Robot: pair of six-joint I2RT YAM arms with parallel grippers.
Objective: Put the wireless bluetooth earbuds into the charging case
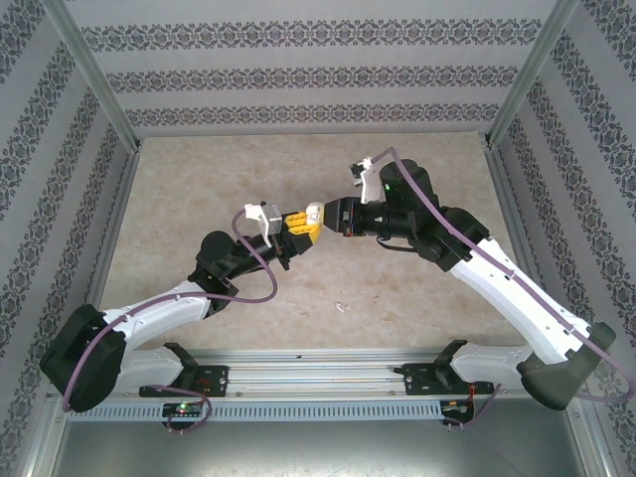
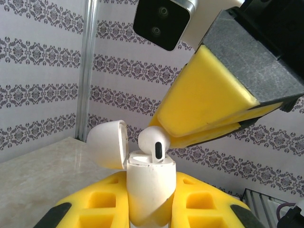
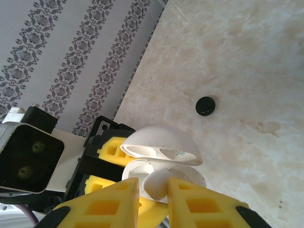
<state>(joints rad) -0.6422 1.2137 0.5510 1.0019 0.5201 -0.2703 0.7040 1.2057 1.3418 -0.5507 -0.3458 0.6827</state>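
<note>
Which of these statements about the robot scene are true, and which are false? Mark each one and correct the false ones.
1. The left claw grips a white charging case. True.
2. The case's lid is shut. False: it stands hinged open to one side.
3. The right claw holds a black earbud. False: it pinches a white earbud at the case's open mouth.
4. A small black round object lies on the table. True.
5. The case rests flat on the table. False: it is held up in the left claw, off the tabletop.
</note>
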